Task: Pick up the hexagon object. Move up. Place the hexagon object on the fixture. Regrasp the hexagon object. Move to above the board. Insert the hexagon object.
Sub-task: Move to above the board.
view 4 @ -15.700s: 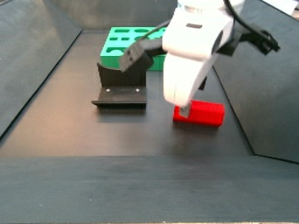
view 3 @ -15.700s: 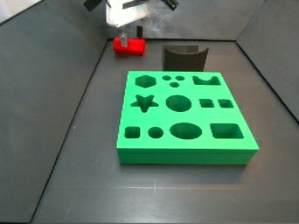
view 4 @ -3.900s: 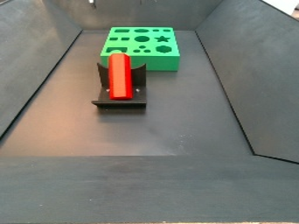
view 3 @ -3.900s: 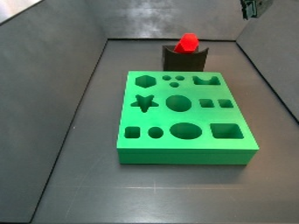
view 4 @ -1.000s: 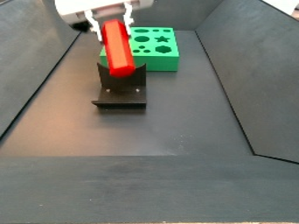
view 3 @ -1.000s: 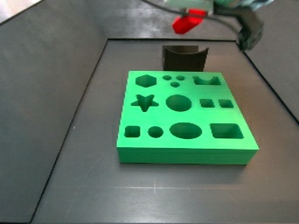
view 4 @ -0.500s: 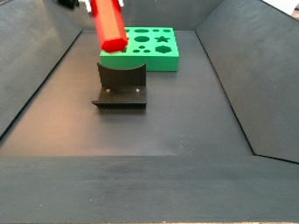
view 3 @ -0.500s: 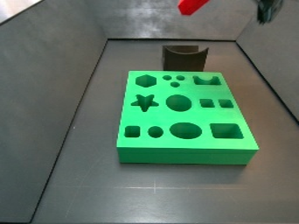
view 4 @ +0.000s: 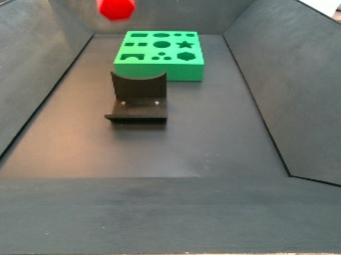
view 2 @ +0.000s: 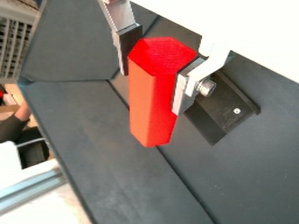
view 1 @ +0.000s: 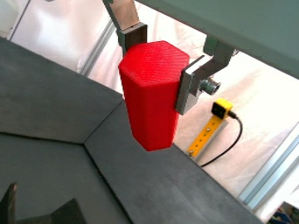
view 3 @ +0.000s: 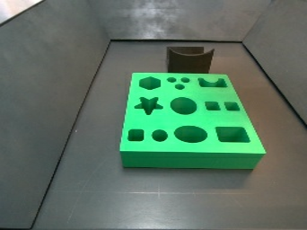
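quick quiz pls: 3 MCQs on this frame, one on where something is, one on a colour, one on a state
1. Where is the hexagon object?
A. On the fixture
B. Held up above the floor
C. In the board

2. What colour is the board?
A. Green
B. Blue
C. Yellow

3. What is the state of the fixture's notch?
A. Holds the peg
B. Covered by the gripper
C. Empty

Answers:
1. B: the hexagon object sits between the gripper fingers in both wrist views, and only its red tip shows high in a side view.
2. A: the board is bright green.
3. C: the fixture carries nothing in both side views.
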